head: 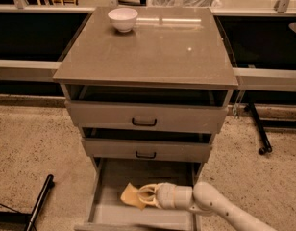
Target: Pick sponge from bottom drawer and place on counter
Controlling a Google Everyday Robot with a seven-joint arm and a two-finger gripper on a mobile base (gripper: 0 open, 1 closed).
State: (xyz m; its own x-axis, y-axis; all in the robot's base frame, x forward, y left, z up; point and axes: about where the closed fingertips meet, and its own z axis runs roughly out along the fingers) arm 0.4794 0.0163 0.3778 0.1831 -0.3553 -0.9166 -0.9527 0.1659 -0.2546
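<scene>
The pale-yellow sponge (129, 195) is in the open bottom drawer (108, 211), left of centre, tilted up off the grey floor. My gripper (144, 197) reaches into the drawer from the lower right, its cream fingers closed on the sponge's right end. The white arm runs off the bottom right corner. The grey-brown counter (153, 47) is the top slab of the cabinet, well above the gripper.
A white bowl (122, 19) stands at the counter's back left. The two upper drawers (144, 119) with black handles are slightly ajar and overhang the back of the bottom drawer. A black leg (38, 203) lies on the floor at the left, and a black stand (258, 129) at the right.
</scene>
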